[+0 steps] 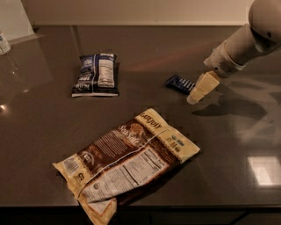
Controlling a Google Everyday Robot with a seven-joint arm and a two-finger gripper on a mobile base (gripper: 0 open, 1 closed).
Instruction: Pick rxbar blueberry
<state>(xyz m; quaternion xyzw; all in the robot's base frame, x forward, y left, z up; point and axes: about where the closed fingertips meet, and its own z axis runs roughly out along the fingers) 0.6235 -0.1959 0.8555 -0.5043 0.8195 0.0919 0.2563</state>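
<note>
**Claw beside the bar on a dark counter**

We see a dark, glossy counter (44,132) that runs back to a pale wall (131,11) at 12 o'clock, with a bright square reflection (263,170) at 4 o'clock. The rxbar blueberry (178,82) lies flat at about 1 o'clock from the centre. The claw (195,97) hangs just at its 4 o'clock end, under the white arm (241,44); the claw is wide apart, but we cannot tell whether it touches the bar. A blue snack bag (96,74) lies at 10 o'clock, well apart, and a large brown and cream bag (127,162) lies at 6 o'clock.
</note>
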